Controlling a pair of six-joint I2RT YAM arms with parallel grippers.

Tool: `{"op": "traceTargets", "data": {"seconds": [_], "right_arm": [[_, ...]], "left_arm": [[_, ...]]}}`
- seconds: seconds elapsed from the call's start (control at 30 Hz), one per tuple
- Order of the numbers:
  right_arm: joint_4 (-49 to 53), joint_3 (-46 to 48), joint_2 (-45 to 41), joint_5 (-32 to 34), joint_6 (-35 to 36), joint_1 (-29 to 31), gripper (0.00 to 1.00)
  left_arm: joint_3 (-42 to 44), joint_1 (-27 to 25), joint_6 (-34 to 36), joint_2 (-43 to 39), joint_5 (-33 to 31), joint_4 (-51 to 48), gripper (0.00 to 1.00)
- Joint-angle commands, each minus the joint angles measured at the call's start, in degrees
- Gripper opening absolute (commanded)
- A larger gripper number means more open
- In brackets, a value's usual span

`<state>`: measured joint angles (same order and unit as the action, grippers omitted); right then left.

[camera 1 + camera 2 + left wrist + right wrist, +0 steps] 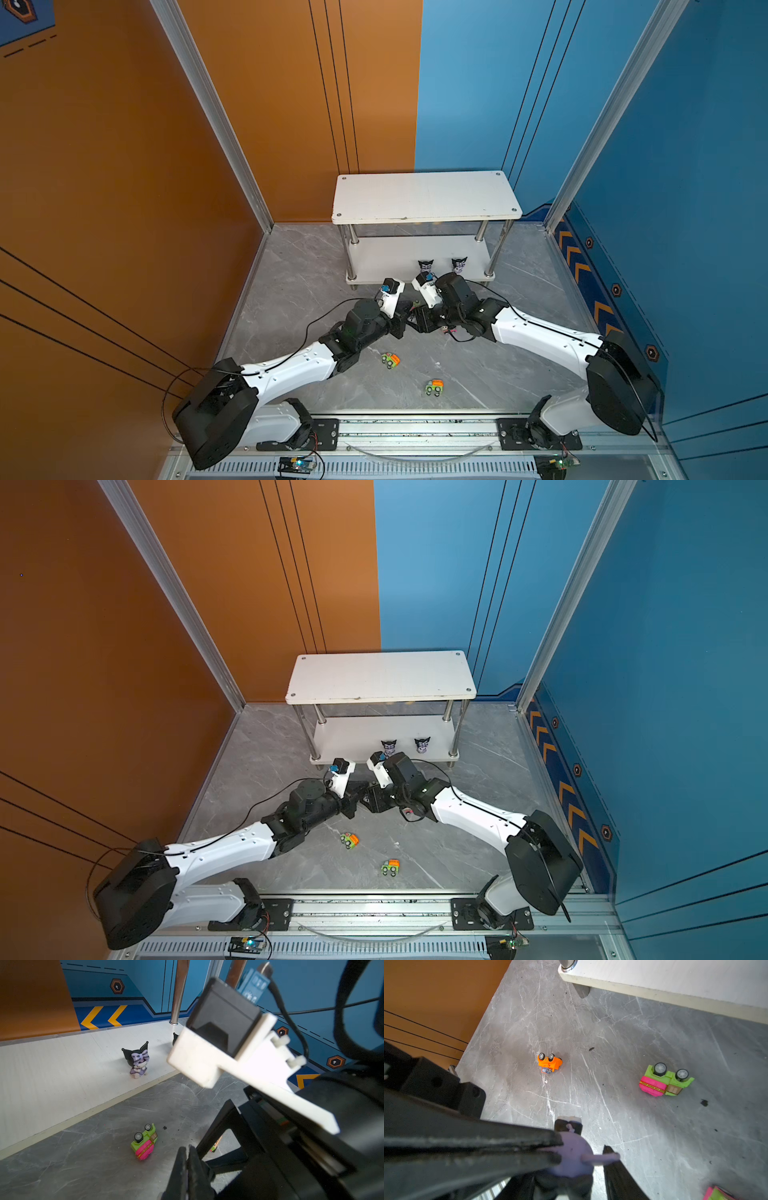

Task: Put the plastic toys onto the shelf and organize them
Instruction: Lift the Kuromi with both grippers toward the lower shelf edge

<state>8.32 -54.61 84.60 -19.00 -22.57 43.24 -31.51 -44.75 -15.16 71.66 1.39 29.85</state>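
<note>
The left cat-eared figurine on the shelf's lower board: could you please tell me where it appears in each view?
Top view: figurine centre, on the lower board, near its front.
Top view: same spot, slightly further left.
Left wrist: middle, on the board.
Right wrist: not in it.
Shared landmark: that white lower board.

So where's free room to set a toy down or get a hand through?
Free: the shelf's whole top tier; the lower tier's visible left half, from its left posts to the two figurines. Crowded: the lower tier's right front by those figurines, and the floor before the shelf, where left hand and right hand meet.
</note>
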Motion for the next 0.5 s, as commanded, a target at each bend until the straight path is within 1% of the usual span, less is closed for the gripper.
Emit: {"op": "traceTargets", "data": {"seconds": [0.0,0.07,0.2,0.3,0.37,0.4,0.43,0.47], "right_arm": [[-2.11,-1.29,-1.39,5.1,0.85,0.61,0.44],[-2.1,-1.29,-2.07,6.32,1.07,1.13,0.39],[-2.0,-1.14,-3.37,8.91,1.47,2.26,0.25],[-1.82,-1.11,-3.81,10.12,1.47,2.78,0.19],[-1.65,-1.11,-3.9,10.94,1.38,3.03,0.17],[-1.61,-1.05,-3.85,11.58,1.21,3.22,0.16],[-1.62,-0.96,-3.85,12.23,1.08,3.29,0.15],[-1.71,-0.9,-3.79,12.9,0.82,3.41,0.14]], "left_arm": [[-0.02,0.53,-1.83,-1.86,2.68,2.18,0.0],[0.12,0.88,-2.41,-2.11,2.92,2.56,0.0],[0.08,1.42,-3.04,-2.23,3.57,2.76,0.0],[0.04,1.62,-3.3,-2.06,3.8,2.85,0.0],[-0.12,1.68,-3.47,-2.05,3.87,2.94,0.0],[-0.12,1.74,-3.57,-2.14,3.9,3.02,0.04],[-0.12,1.71,-3.56,-2.29,3.98,3.05,0.14],[0.15,1.69,-3.48,-2.68,3.97,3.03,0.28]]}}
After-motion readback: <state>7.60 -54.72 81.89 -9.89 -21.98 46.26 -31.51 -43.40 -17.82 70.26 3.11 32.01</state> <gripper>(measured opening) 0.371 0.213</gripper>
